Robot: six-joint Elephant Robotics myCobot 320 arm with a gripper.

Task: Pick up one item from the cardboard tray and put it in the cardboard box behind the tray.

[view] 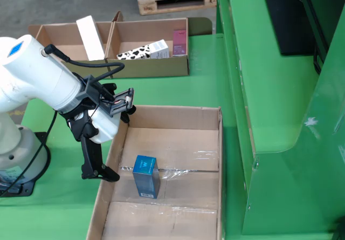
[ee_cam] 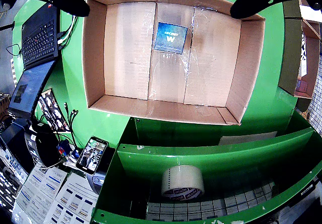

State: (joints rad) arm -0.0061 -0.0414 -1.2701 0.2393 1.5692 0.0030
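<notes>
One blue carton (view: 145, 176) stands upright on the floor of the large cardboard tray (view: 207, 143), near the taped middle seam; seen from the gripper-mounted view (ee_cam: 170, 38) its top face shows a white "W" under smaller lettering too fine to read.

Gripper (view: 110, 143): black, two fingers (view: 92, 159), spread wide and empty, hanging over the tray's left wall in the fixed view. In the gripper view the two fingers appear as dark shapes at the upper corners, well apart from the carton.

Cardboard box behind the tray (view: 151, 67): divided, at the far end of the green table (view: 183, 91) in the fixed view. Contents: a white box (view: 90, 37) standing on end in the left compartment; a black-and-white cow-patterned carton (view: 144, 51) and a pink packet (view: 179, 42) in the right. No print readable on these.

Other items, gripper view: roll of pale packing tape (ee_cam: 182, 182) with small illegible print, lying in a green bin (ee_cam: 211, 156) below the tray; open laptop (ee_cam: 35, 48) at left; phone (ee_cam: 91, 154) with lit screen; printed label sheets (ee_cam: 60, 196) at lower left.
</notes>
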